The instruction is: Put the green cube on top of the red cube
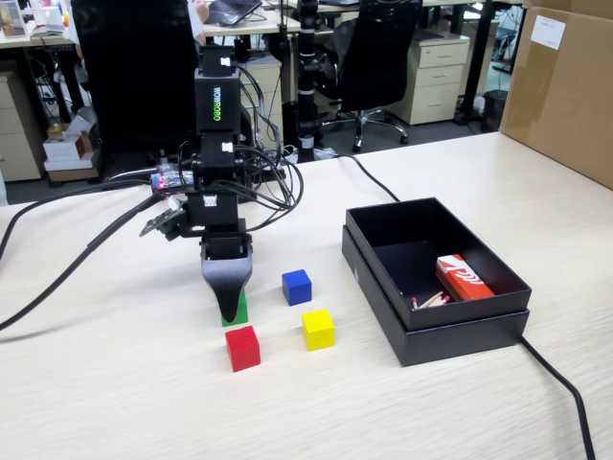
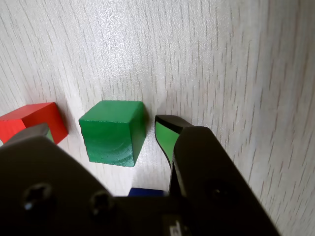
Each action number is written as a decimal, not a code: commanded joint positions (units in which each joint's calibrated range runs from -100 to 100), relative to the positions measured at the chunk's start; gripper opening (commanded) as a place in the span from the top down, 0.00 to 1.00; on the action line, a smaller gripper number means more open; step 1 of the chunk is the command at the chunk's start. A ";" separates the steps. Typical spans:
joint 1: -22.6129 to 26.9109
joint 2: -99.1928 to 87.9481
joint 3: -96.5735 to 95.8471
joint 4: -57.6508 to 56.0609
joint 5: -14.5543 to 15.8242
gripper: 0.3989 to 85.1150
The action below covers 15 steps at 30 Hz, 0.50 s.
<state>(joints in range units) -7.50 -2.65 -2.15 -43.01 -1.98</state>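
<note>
The green cube [image 2: 113, 132] rests on the table between my two jaws, with a small gap to each. My gripper [image 2: 106, 135] is open and lowered around it; its green-lined right fingertip [image 2: 166, 135] stands just right of the cube. In the fixed view my gripper [image 1: 228, 305] points straight down and covers most of the green cube [image 1: 240, 309]. The red cube [image 1: 242, 347] sits on the table just in front of it. In the wrist view the red cube [image 2: 32, 122] lies left of the green one, partly behind my left jaw.
A blue cube [image 1: 297, 287] and a yellow cube [image 1: 318, 329] sit to the right of the gripper in the fixed view. An open black box [image 1: 479, 331] holding a red-and-white packet [image 1: 463, 278] stands further right. Cables run along the table's left and back.
</note>
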 commanded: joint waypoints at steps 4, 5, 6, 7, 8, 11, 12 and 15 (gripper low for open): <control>0.05 -0.04 2.78 -0.40 -0.83 0.64; 0.05 -0.04 2.78 -0.40 -0.88 0.67; 0.05 -0.04 2.78 -0.40 -0.98 0.69; 0.05 -0.04 2.78 -0.40 -1.07 0.71; 0.05 -0.04 2.78 -0.40 -1.17 0.73; 0.05 0.19 2.42 -0.40 -1.42 0.78; 0.05 0.19 2.42 -0.40 -1.47 0.82; 0.00 0.30 2.33 -0.31 -1.61 0.93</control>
<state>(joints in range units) -7.50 -2.27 -1.87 -43.01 -3.10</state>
